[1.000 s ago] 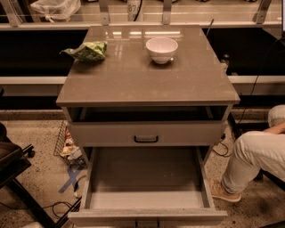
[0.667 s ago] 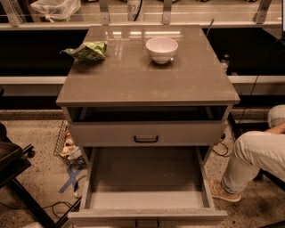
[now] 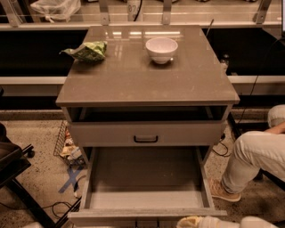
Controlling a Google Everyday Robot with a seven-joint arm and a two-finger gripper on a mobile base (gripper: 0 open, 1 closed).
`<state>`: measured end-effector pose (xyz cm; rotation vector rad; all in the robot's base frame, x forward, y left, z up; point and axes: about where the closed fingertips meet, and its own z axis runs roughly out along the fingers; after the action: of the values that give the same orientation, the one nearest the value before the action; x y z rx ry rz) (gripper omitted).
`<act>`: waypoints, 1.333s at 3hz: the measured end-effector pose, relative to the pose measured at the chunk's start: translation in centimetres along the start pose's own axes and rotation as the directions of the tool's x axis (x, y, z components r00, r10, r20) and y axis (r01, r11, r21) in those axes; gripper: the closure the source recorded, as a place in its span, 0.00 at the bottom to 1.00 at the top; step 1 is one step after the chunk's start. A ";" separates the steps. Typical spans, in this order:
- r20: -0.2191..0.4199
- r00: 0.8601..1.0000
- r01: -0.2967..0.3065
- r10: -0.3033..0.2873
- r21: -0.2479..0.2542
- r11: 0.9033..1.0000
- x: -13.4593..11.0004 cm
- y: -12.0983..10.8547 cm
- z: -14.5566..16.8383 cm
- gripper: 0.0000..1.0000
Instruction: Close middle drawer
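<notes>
Since the middle drawer (image 3: pixel 147 182) stands pulled out toward 6 o'clock, bare inside, a push toward 12 o'clock should shut it; the tool's fingers lie out of view, their state untellable.

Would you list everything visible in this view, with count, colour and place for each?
cabinet: one, grey-brown top, centre
bowl: one, white, rear right of the cabinet top
crumpled packet: one, green, rear left of the cabinet top
top drawer: one, light grey with a black handle, slightly out
middle drawer: one, light grey, pulled far out, bare inside
wire basket: one, dark, on the floor left of the cabinet
tape cross: one, blue, on the floor
plastic bag: one, clear, far shelf, left
chair: one, black, left edge
person's leg: one, pale trousers and tan shoe, right
gripper: one, pale, just entering at the bottom edge, its fingers out of view
</notes>
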<state>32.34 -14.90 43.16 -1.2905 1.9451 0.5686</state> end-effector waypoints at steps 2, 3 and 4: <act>-0.011 0.996 0.093 -0.093 -0.019 0.995 -1.7 -3.0 1.3 1.00; -0.011 0.996 0.091 -0.091 -0.042 0.995 -1.3 -6.5 4.4 1.00; -0.011 0.996 0.091 -0.091 -0.042 0.995 -1.2 -6.1 4.3 1.00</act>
<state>39.67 -13.61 41.51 -1.4044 1.8833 0.5588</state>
